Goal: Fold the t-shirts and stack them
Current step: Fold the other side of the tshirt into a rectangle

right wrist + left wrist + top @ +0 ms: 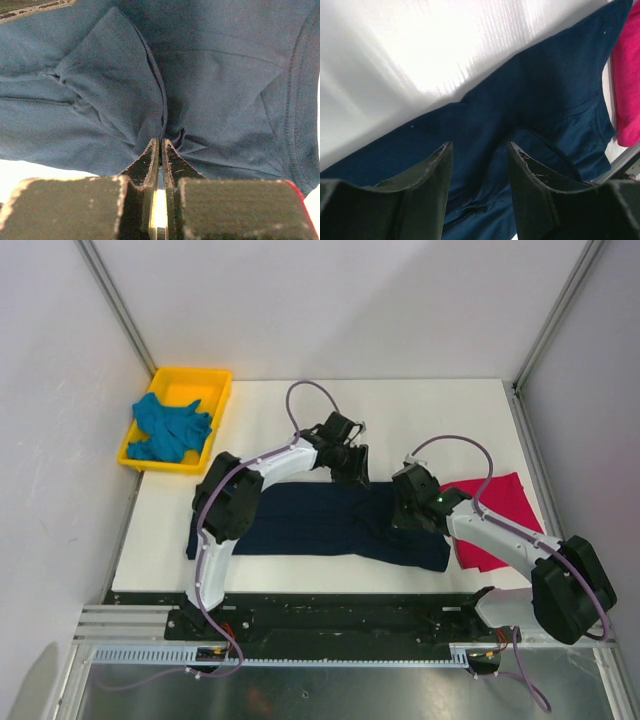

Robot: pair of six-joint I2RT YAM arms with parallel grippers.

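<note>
A dark navy t-shirt [300,525] lies stretched in a long band across the white table. My left gripper [350,470] hovers at its far edge, jaws open over the navy cloth [520,100] with nothing between them [480,147]. My right gripper [408,515] is down on the shirt's right part, shut [161,141] on a puckered fold of the navy cloth [215,75]. A crimson-pink t-shirt [500,510] lies flat at the right, partly under the navy one's end, and shows in the left wrist view [627,75]. A teal t-shirt [170,428] sits crumpled in the tray.
The yellow plastic tray [218,378] stands at the table's far left corner. Bare white tabletop [430,420] stretches behind the shirts. Frame posts and grey walls close in both sides. The table's near edge runs just below the navy shirt.
</note>
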